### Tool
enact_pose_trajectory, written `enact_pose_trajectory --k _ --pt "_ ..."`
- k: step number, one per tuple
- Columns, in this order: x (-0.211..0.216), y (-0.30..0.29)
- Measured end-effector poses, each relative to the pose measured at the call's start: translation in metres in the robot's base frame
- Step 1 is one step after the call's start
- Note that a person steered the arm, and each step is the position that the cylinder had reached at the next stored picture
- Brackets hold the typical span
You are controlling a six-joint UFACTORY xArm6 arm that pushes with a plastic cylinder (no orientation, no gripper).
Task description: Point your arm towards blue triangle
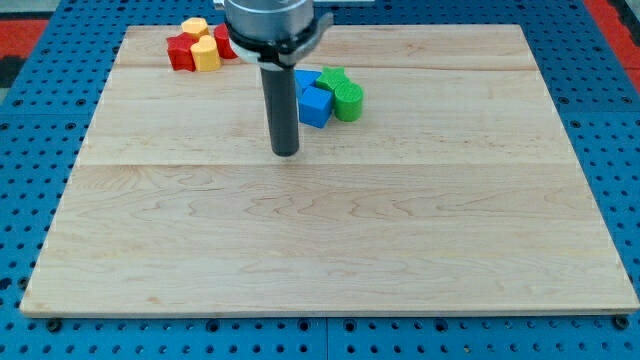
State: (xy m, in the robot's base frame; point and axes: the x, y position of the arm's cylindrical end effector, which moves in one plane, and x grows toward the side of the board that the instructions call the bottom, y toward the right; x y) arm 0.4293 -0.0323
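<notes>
My tip [285, 151] rests on the wooden board [330, 230], just below and left of a cluster of blue and green blocks. A blue block [316, 106] lies closest, right of the rod and up from my tip. Another blue block [305, 82], likely the blue triangle, is partly hidden behind the rod. A green round block [348, 101] and a second green block [333, 78] sit to their right.
At the view's top left, a red block [181, 52], a yellow block [205, 54], another yellow block [194, 27] and a red block [224, 42] are bunched near the board's top edge. A blue pegboard [30, 200] surrounds the board.
</notes>
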Motion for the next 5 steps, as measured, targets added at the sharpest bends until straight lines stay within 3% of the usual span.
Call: enact_pose_trajectory --k 1,2,4,5 --pt "-0.005 0.043" --pt "-0.016 -0.016" --pt "-0.129 -0.053" --pt "-0.144 -0.019"
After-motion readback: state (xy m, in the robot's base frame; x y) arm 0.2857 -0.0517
